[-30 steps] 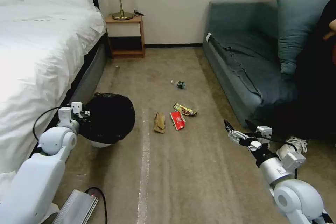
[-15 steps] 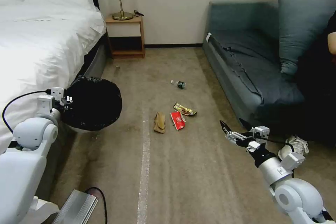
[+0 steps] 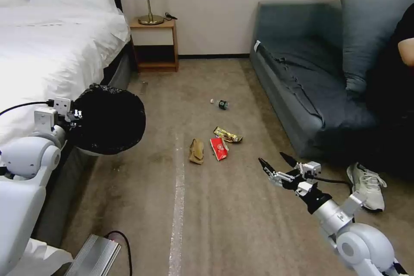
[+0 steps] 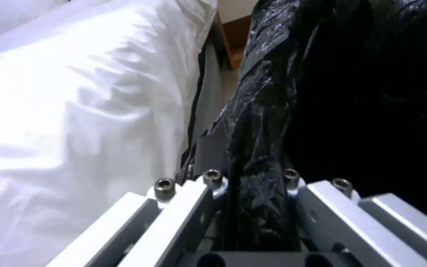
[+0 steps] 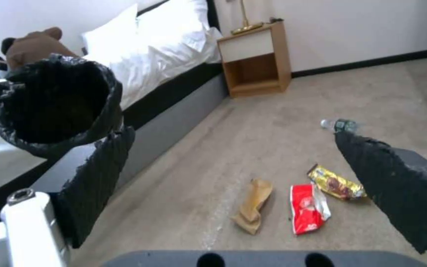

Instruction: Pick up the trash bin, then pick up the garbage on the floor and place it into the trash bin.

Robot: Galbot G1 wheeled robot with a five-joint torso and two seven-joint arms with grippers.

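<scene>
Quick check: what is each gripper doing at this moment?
Left gripper: shut on the trash bin, pinching its bag-covered rim, bin lifted.
Right gripper: open, empty, above the floor.

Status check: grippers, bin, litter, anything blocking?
Left gripper shut on trash bin rim, held off the floor. Right gripper open, empty. Garbage on floor. Path clear.

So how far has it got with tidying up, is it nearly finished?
Only the first step looks done: the left gripper is shut on the trash bin, held off the floor beside the bed. The right gripper hangs open above the carpet, short of the litter. Everything is left to collect: the paper bag, red packet, gold wrapper and bottle lie on the floor.
</scene>
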